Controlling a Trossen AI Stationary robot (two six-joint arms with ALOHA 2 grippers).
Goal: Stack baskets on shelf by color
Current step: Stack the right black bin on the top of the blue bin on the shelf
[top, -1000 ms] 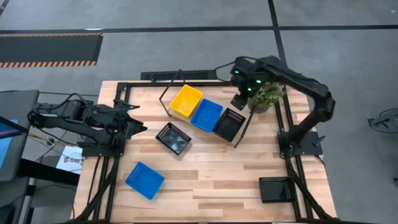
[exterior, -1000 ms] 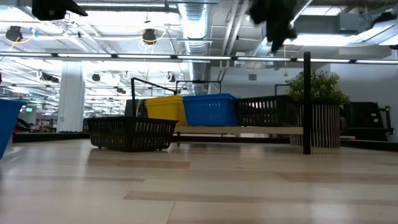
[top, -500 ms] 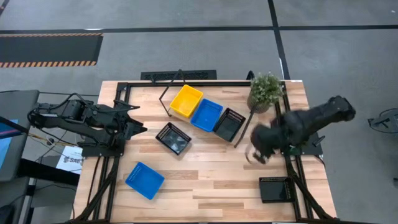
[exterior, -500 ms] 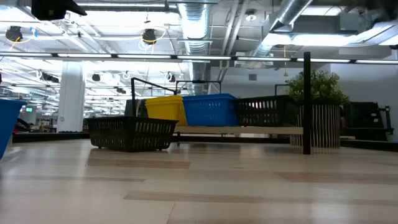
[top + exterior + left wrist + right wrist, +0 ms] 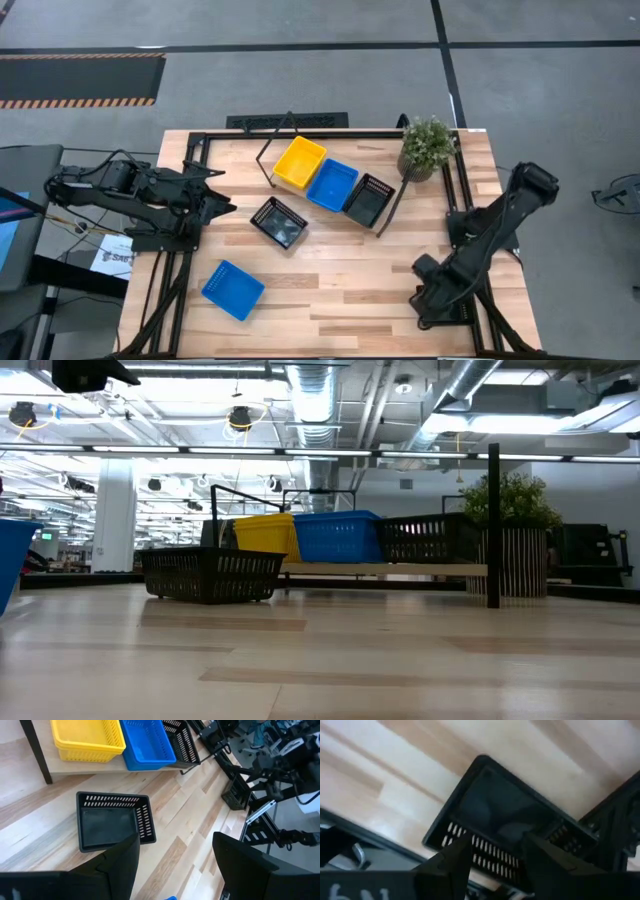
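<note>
1. The right arm has swung away from the shelf (image 5: 330, 185) and the plant (image 5: 427, 148). It is now low over the near right corner of the tabletop (image 5: 340, 275).
2. The right gripper (image 5: 428, 300) hangs over a black basket (image 5: 507, 835) in that corner. Its two fingers (image 5: 451, 862) stand apart with one wall of the basket between them. They are not clenched on it, and I cannot tell if they touch it.
3. In the high view the arm hides most of this basket.
4. The left arm waits at the left side of the tabletop, well apart from the shelf. The left gripper (image 5: 222, 200) is partly open and holds nothing.
5. Three baskets sit side by side on the shelf. The yellow basket (image 5: 299, 162) is on the left end, the blue basket (image 5: 332, 184) is in the middle, and the black shelf basket (image 5: 368, 199) is on the right end.
6. One more black basket (image 5: 278, 221) lies on the tabletop just in front of the shelf, toward its left end.
7. One more blue basket (image 5: 233, 289) lies on the tabletop well apart from the shelf, near the front left.
8. The plant stands just beside the right end of the shelf.
</note>
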